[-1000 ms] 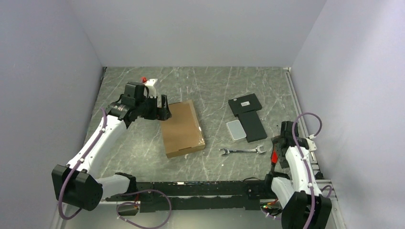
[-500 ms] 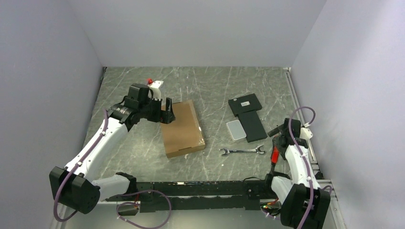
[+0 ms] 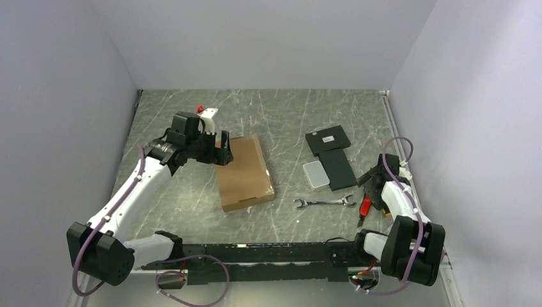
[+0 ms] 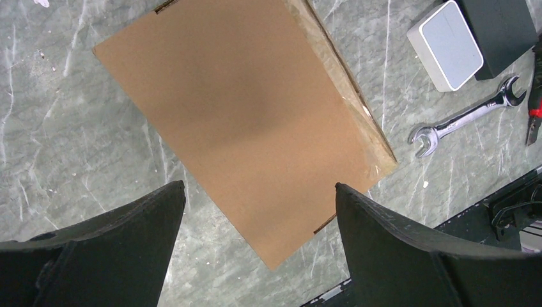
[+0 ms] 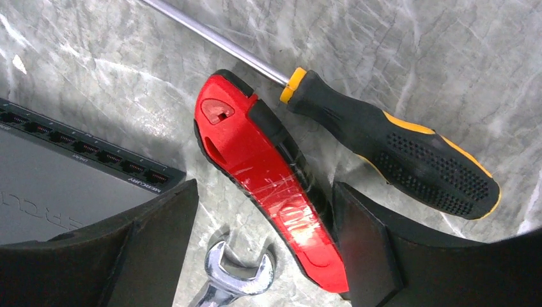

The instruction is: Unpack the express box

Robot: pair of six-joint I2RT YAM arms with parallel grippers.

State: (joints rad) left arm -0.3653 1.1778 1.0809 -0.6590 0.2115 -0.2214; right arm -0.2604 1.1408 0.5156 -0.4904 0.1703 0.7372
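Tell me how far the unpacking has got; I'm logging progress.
Done: nothing; the express box lies closed, its tape on. In hand: left gripper open above it, right gripper open over the red utility knife. Left: slit tape, open and empty it.

Robot lab test cell: plain pale walls box in a grey marble-look table. The left arm and right arm are bolted to a black rail at its near edge. A wrench and a screwdriver lie out, bench-style.
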